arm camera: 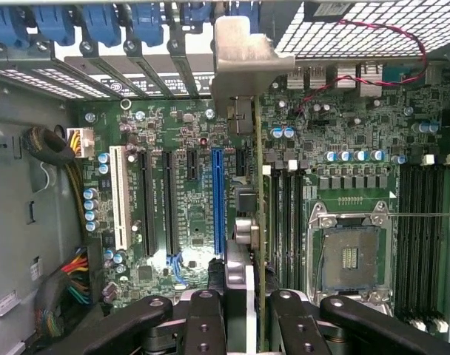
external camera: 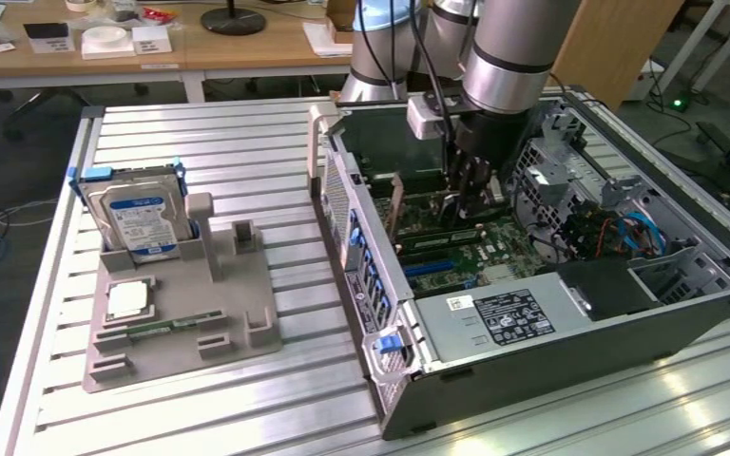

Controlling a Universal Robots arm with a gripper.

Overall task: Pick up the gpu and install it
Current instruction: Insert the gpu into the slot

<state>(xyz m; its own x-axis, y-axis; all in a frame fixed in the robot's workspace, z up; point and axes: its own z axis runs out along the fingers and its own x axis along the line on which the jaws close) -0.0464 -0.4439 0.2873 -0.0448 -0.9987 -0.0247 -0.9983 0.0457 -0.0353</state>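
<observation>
My gripper [external camera: 473, 195] reaches down into the open computer case [external camera: 378, 313]. In the wrist view the gripper [arm camera: 243, 322] is shut on the gpu [arm camera: 259, 222], which I see edge-on as a thin card between the black fingers [arm camera: 203, 325]. Its silvery end bracket [arm camera: 243, 63] points toward the row of rear slot openings with blue latches [arm camera: 147, 22]. The card hangs over the green motherboard [arm camera: 180, 133], a little to one side of the long blue slot [arm camera: 217, 196]. I cannot tell whether its lower edge touches a slot.
A grey fixture [external camera: 244, 328] on the slatted table beside the case holds a blue-and-white labelled hard drive [external camera: 144, 214], a processor chip [external camera: 128, 299] and a green memory stick [external camera: 168, 326]. Inside the case are the power supply [external camera: 505, 318], the processor socket [arm camera: 349, 255] and cable bundles [arm camera: 77, 277].
</observation>
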